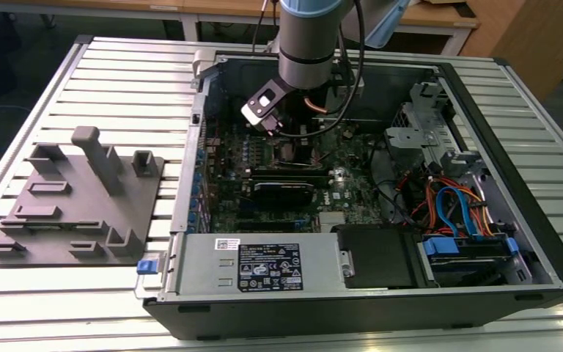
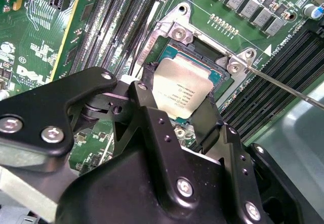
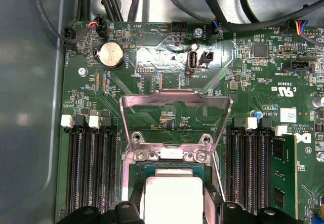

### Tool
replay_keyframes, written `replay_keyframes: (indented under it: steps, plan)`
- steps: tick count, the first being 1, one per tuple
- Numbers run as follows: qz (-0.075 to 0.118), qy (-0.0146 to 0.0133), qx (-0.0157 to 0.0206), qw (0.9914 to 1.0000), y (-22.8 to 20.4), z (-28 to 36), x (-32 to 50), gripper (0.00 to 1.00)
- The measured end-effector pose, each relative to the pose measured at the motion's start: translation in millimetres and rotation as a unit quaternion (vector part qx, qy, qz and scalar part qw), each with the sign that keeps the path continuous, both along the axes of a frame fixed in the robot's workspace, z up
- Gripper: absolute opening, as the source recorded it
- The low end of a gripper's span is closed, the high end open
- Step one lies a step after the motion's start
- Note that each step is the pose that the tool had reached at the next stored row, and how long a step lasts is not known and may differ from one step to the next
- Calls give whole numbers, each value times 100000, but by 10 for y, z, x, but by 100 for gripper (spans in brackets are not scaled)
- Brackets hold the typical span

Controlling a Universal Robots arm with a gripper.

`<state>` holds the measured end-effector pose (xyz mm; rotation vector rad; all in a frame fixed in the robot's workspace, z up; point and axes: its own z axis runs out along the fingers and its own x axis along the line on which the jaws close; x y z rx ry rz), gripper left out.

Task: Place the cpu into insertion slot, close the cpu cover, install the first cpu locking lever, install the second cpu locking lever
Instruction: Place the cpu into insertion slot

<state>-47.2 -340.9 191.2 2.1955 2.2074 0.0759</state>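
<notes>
Worktop (image 1: 115,66) slats run under everything you see in the exterior view. Toward the worktop's left edge in that view lies a grey fixture plate (image 1: 67,213) with upright pegs and blocks. Just beside it, filling the middle and reaching toward the right edge, the open computer case (image 1: 360,308) lies on its side with the motherboard (image 1: 262,176) facing up. Your arm (image 1: 306,37) drops into the case near the wall farthest from the camera, and the gripper (image 1: 281,139) is down just over the board.

In the second wrist view your fingers (image 2: 208,117) are narrow, pressed against two opposite edges of the cpu (image 2: 183,88) and holding it. The cpu lies flat within the insertion slot (image 2: 197,56), silver top up; you cannot tell whether it is fully seated. A thin lever rod (image 2: 288,86) runs off from a screw at the slot's corner, angled away from it. In the first wrist view the cpu cover (image 3: 174,101) stands swung up off the slot, hinged at its edge, with green board visible through its cut-out. Long black memory slots (image 3: 88,173) flank the slot on both sides.
</notes>
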Motion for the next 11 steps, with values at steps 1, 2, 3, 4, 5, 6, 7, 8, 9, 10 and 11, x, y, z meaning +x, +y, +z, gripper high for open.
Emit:
replay_keyframes:
  steps: [1,2,3,4,5,6,7,8,9,10,11]
  plan:
    - [2,2,0,100000,0,0,0,54]
    - [-3,1,1,100000,0,0,0,54]
    - [-1,1,2,100000,0,-1,0,54]
    - [0,0,2,100000,0,-1,0,54]
    - [1,1,0,100000,0,-1,0,54]
    - [1,2,1,100000,0,-2,0,54]
    - [0,0,2,100000,0,-2,0,54]
    - [1,0,2,100000,0,-2,0,54]
    - [1,1,3,100000,0,-3,0,54]
    - [0,0,1,100000,0,-3,0,54]
    - [-1,4,-1,100000,0,-3,0,54]
